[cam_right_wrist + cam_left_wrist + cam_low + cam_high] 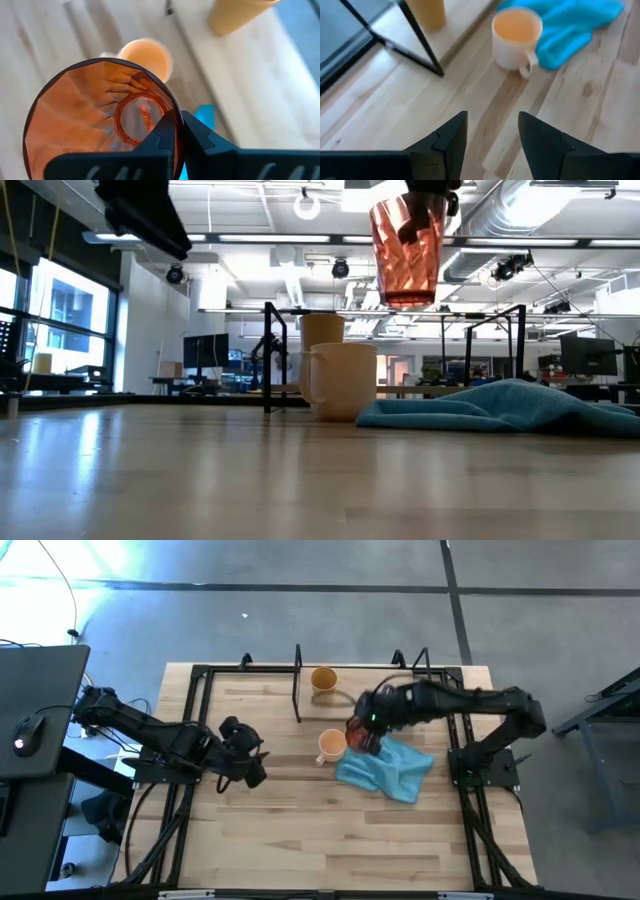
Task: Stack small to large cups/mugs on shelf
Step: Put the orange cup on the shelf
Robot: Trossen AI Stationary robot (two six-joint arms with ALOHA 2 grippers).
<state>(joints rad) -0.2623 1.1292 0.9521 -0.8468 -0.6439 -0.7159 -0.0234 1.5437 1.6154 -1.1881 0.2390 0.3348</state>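
My right gripper is shut on the red patterned cup, which is in the air above the table, close to the blue cloth. The light orange mug stands upright on the table just left of it, its handle toward the near side. The mustard-yellow cup stands on the shelf's wooden board, beside the black rods. My left gripper is open and hovers over bare table left of the mug. My right gripper holds the red cup by its rim, the wall pinched with one finger inside and the other finger outside. The fingers come from above, pointing down. The cup hangs upright below them, lifted clear of the table, mouth up.
The blue cloth lies crumpled on the table right of the mug. Black frame rails run along the table's left and right sides. Bare wood spreads over the near half of the table.
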